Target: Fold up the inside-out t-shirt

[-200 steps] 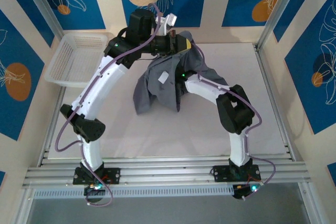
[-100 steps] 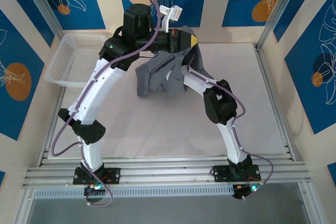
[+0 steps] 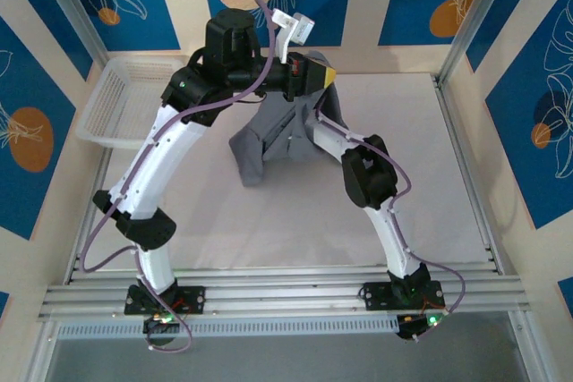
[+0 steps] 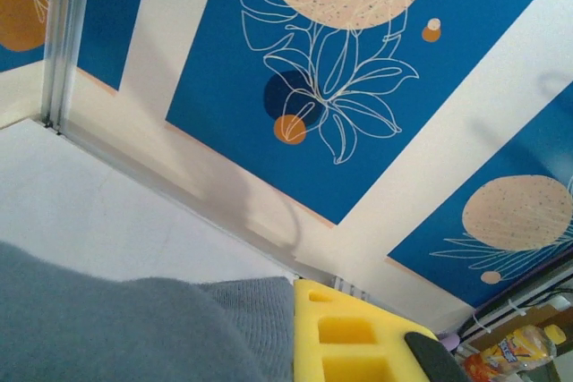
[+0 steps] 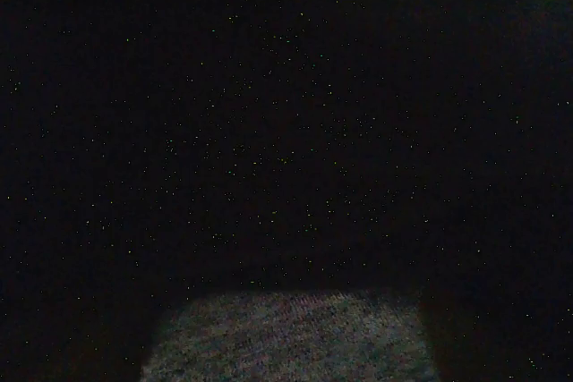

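Hanging from the left gripper [image 3: 315,75], the inside-out t-shirt [image 3: 273,136] is held up by one edge. Its grey cloth is draped down from the gripper and toward the arm bases, and the lower folds are laid on the table [image 3: 269,230]. The left gripper's jaws are pressed together on the cloth, which is seen just beside the yellow finger [image 4: 354,337] in the left wrist view. The right arm [image 3: 369,176] is passed under the drape, below the left gripper. The right gripper is covered by cloth, so whether its jaws are apart or together cannot be told.
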You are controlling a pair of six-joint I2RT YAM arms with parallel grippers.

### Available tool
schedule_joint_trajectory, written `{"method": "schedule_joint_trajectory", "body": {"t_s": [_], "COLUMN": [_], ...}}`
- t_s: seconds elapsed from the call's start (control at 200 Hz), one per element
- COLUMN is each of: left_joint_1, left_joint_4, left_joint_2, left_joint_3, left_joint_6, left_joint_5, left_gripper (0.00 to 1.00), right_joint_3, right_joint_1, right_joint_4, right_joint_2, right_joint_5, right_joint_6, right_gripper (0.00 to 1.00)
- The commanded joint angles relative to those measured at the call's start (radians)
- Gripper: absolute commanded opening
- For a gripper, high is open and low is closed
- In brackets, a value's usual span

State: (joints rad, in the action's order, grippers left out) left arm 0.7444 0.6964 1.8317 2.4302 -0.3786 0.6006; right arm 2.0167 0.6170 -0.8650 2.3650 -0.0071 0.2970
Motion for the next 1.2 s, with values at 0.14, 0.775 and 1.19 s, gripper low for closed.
{"method": "schedule_joint_trajectory", "body": {"t_s": [0.14, 0.775, 1.19], "left_joint_1": [0.035, -0.255, -0.381], "left_joint_4": [-0.135, 0.096, -0.011], "left_joint_2": [-0.072, -0.205, -0.272], "left_joint_3": [0.102, -0.325, -1.189], "left_joint_6": [0.051, 0.003, -0.153], "left_joint_5": [0.064, -0.555, -0.525], "left_gripper": [0.00, 0.00, 0.00], "right_joint_3": [0.021, -0.427, -0.655], "right_joint_1": [0.013, 0.027, -0.065], "right_joint_4": [-0.179, 0.134, 0.647], "right_joint_2": [0.113, -0.446, -0.939], "right_joint_5": [0.085, -0.328, -0.509], "right_joint_6": [-0.014, -0.075, 0.116], "right_gripper": [0.99, 0.00, 0.00]}}
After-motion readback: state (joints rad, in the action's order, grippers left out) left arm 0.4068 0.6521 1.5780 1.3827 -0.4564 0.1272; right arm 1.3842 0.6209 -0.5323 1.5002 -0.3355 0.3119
